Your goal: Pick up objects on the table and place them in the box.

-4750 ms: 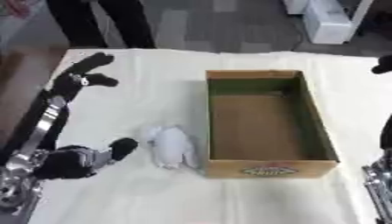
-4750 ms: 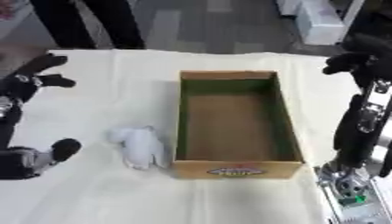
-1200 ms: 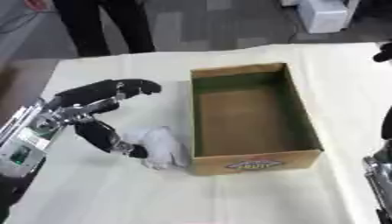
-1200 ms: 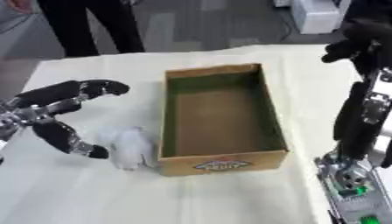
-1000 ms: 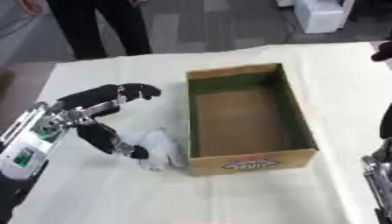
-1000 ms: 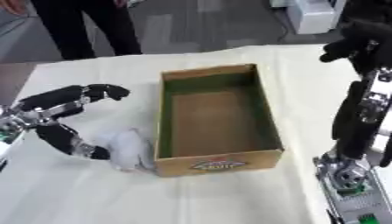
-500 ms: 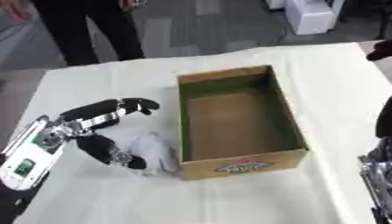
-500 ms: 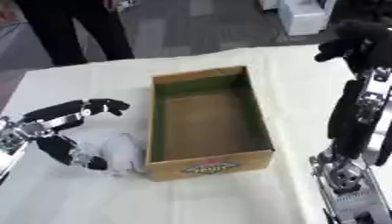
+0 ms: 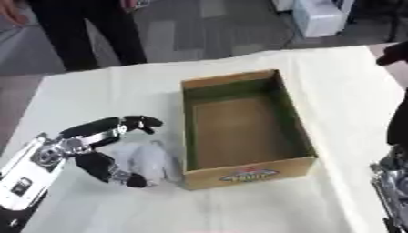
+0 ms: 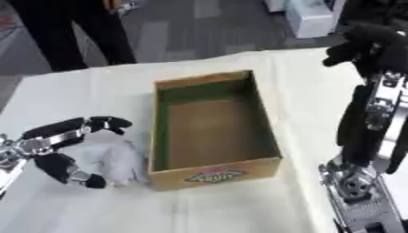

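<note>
Moved down and closing round white soft thing (image 9: 147, 160): left hand (image 9: 95, 152), fingers half curled, at box's (image 9: 243, 168) nine o'clock.

Right eye view: right hand (image 10: 374, 41) curled, high, at two o'clock. Next: squeeze, lift, drop inside.

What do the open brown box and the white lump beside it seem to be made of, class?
The open brown box looks like matte corrugated cardboard: tan walls, folded edges, a printed label on its front. The white lump looks soft, perhaps cloth or plush: rumpled outline, no hard edges. The left hand half surrounds it, so its material stays uncertain.
</note>
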Controlling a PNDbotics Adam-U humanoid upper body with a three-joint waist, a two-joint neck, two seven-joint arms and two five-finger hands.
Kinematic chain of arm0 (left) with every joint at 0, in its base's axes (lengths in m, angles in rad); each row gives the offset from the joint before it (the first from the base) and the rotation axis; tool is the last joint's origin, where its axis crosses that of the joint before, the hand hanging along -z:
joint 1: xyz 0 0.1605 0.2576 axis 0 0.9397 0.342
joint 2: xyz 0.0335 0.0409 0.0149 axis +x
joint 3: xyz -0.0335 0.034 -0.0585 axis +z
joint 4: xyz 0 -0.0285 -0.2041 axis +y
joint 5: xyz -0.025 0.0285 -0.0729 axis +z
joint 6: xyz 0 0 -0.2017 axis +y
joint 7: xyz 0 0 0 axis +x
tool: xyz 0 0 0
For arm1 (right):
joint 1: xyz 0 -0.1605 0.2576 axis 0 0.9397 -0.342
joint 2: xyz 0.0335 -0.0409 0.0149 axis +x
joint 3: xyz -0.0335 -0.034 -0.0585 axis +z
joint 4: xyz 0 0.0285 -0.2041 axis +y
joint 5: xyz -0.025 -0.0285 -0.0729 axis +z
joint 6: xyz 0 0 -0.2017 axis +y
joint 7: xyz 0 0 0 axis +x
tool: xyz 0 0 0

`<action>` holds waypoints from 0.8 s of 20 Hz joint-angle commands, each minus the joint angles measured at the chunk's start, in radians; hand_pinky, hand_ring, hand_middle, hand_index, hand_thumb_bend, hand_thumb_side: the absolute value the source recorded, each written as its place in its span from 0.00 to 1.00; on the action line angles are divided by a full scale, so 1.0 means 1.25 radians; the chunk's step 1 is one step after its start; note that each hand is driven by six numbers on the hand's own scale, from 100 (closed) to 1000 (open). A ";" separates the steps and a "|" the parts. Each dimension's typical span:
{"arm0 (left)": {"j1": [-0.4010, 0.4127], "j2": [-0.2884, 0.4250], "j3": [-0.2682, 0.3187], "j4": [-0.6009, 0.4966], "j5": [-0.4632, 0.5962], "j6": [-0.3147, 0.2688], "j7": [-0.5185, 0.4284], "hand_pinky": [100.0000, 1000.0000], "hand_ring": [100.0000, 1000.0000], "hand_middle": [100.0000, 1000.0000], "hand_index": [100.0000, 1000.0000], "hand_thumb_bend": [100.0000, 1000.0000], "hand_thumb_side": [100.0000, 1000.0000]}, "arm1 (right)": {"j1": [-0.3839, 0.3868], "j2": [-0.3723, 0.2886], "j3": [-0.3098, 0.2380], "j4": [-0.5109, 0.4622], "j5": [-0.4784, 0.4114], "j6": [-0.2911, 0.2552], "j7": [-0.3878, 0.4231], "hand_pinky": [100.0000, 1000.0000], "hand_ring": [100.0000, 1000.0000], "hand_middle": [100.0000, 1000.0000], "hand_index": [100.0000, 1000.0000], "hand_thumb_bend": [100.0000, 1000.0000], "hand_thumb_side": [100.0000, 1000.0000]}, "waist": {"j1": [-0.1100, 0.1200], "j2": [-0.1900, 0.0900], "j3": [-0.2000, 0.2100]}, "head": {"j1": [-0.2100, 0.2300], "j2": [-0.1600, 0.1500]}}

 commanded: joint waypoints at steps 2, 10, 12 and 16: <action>-0.003 0.016 0.017 0.009 0.012 0.006 0.015 1.00 0.87 0.93 1.00 0.66 0.69 | -0.013 -0.005 -0.002 -0.011 -0.001 0.000 0.000 0.35 0.43 0.50 0.62 0.00 0.84 | -0.001 -0.017 0.002 | -0.007 0.002; -0.009 0.009 0.028 0.047 -0.015 -0.014 0.065 1.00 0.88 0.93 1.00 0.65 0.69 | -0.013 -0.003 -0.002 -0.011 0.000 -0.001 0.000 0.35 0.43 0.50 0.62 0.00 0.84 | -0.003 -0.015 0.001 | -0.007 0.004; -0.014 0.008 0.027 0.053 -0.024 -0.021 0.073 1.00 0.88 0.93 1.00 0.65 0.69 | -0.015 -0.002 -0.002 -0.011 0.000 -0.002 0.000 0.35 0.43 0.50 0.62 0.00 0.84 | -0.004 -0.013 -0.001 | -0.007 0.004; -0.024 0.010 0.025 0.072 -0.040 -0.029 0.074 1.00 0.88 0.93 1.00 0.65 0.70 | -0.024 0.001 0.002 -0.011 -0.002 -0.004 0.002 0.35 0.43 0.50 0.62 0.00 0.84 | -0.003 -0.005 -0.011 | -0.002 0.000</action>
